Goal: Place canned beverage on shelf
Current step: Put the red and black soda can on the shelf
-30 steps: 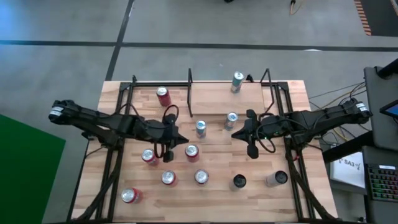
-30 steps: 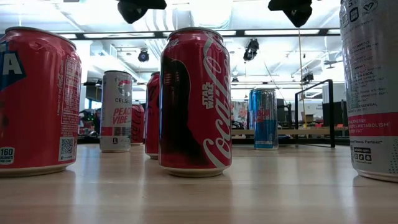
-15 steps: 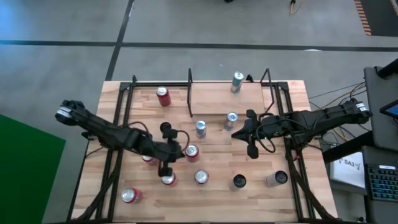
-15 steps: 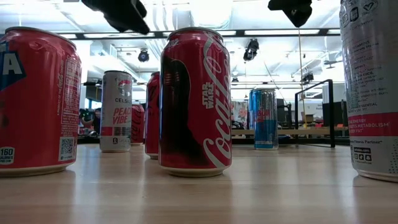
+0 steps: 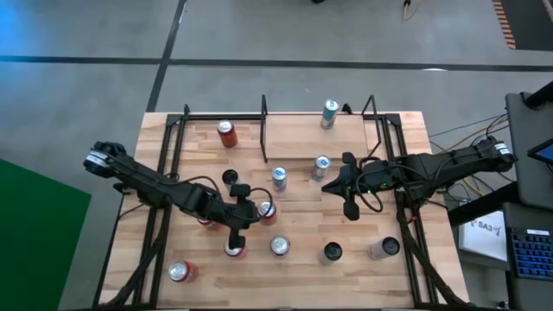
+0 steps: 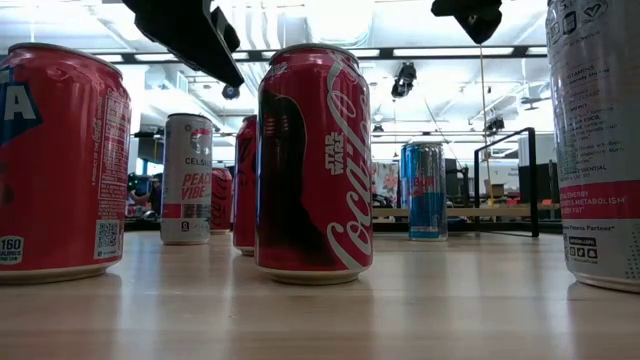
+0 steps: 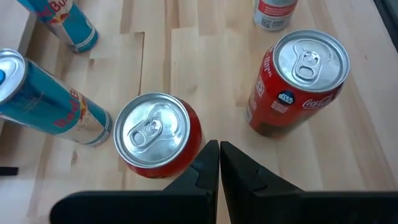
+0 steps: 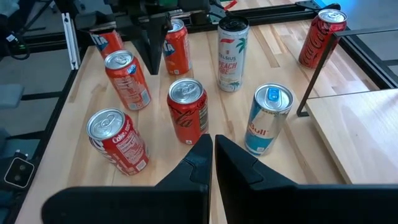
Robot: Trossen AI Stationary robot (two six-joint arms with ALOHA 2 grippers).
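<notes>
Several cans stand upright on the plank table. Near the middle are a red can (image 5: 268,209) (image 7: 155,134), a Star Wars cola can (image 5: 278,246) (image 7: 298,81) and two blue cans (image 5: 278,178) (image 5: 320,166). The shelf (image 5: 337,142) sits at the far middle, with a blue can (image 5: 330,112) by its far rail. My left gripper (image 5: 252,223) (image 7: 219,148) is shut and hovers slanting down just short of the two red cans, touching neither. My right gripper (image 5: 328,186) (image 8: 211,142) is shut and waits in the air right of centre.
More red cans (image 5: 180,271) (image 5: 226,132) stand at the near left and far left. A dark-topped white can (image 5: 332,251) and a silver can (image 5: 384,248) stand near the front edge. Black frame rails (image 5: 164,173) run along both table sides.
My left gripper has swung toward the table's near edge and come down, tipping further downward. It now hangs low among the red cans and shows larger in the low view. It stays shut. No can has moved.
</notes>
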